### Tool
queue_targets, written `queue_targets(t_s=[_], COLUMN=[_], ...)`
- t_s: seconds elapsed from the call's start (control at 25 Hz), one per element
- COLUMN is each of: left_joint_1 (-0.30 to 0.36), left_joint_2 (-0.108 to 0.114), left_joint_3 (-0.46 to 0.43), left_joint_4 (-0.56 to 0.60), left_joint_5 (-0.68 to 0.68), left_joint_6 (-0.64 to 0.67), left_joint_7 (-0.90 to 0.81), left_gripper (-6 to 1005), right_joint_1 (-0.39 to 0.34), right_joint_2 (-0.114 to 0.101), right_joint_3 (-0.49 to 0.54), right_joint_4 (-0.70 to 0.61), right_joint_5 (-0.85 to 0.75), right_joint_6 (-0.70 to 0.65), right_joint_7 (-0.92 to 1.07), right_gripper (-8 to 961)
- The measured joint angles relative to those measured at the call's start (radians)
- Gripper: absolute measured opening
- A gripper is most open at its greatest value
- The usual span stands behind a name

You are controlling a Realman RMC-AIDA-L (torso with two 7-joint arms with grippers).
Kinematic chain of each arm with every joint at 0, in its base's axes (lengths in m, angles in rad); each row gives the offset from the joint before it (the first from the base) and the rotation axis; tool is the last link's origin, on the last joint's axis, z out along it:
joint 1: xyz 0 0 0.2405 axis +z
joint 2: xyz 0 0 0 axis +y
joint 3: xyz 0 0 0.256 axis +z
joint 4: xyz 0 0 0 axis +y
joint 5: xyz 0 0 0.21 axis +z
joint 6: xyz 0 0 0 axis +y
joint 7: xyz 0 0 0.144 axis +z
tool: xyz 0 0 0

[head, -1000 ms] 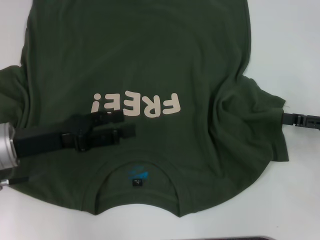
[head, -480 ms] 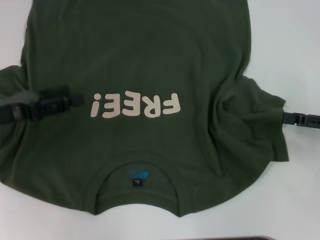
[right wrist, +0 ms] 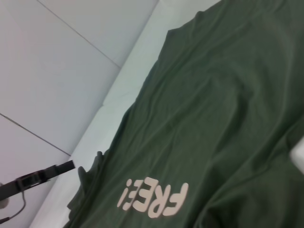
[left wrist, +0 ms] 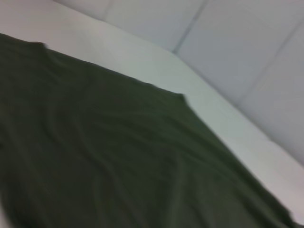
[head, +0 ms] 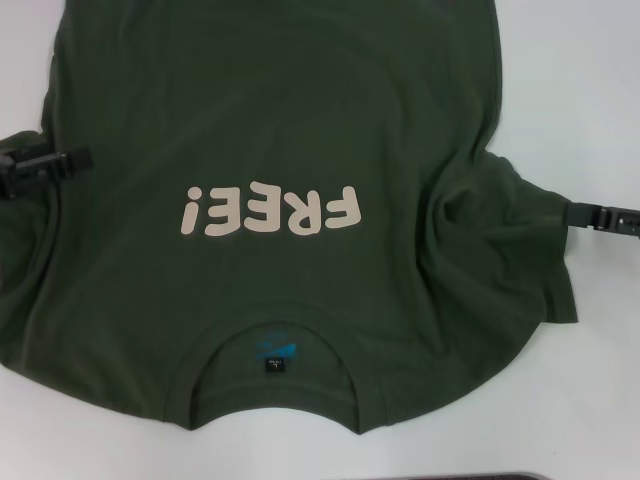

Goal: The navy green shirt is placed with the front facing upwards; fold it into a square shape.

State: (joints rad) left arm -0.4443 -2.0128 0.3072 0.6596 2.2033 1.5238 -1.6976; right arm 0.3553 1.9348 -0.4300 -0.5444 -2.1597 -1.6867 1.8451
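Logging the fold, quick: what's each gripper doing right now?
Left gripper: at the navy green shirt's left sleeve; grip cannot be told.
Right gripper: at the right sleeve edge; cannot be told.

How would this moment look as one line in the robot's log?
shirt: flat, unfolded, print up | left gripper: at left sleeve | right gripper: at right sleeve

A plain white desk (head: 590, 90) fills the scene under even, soft light. Beyond its far edge, the wrist views show a pale wall (right wrist: 71, 52) of large panels divided by thin dark seams.
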Motion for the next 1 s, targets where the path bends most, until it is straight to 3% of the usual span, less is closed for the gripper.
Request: queue_targets(t_s=[0.4,0.68,1.0], left_joint_1=[-0.001,0.003,0.012], left_joint_2=[0.002,0.005,0.011], left_joint_3=[-0.002,-0.004,-0.016], left_joint_4=[0.009,0.035,0.067], left_joint_5=[0.008,0.025,0.059], left_joint_6=[-0.180,-0.211,-0.211], left_joint_7=[-0.010,-0.034,-0.066], left_gripper=[872,872,873], right_joint_1=[0.040,0.065,0.082], right_joint_2=[0.031,0.050,0.063], right_joint_3=[0.001,-0.001,-0.022], right_joint_4=[0.001,0.001,0.017], right_joint_5=[0.000,0.000,-0.007], right_joint_6=[-0.002,0.012,0.061], right_joint_7=[0.002,-0.003,-0.006], right_gripper=[706,716,825])
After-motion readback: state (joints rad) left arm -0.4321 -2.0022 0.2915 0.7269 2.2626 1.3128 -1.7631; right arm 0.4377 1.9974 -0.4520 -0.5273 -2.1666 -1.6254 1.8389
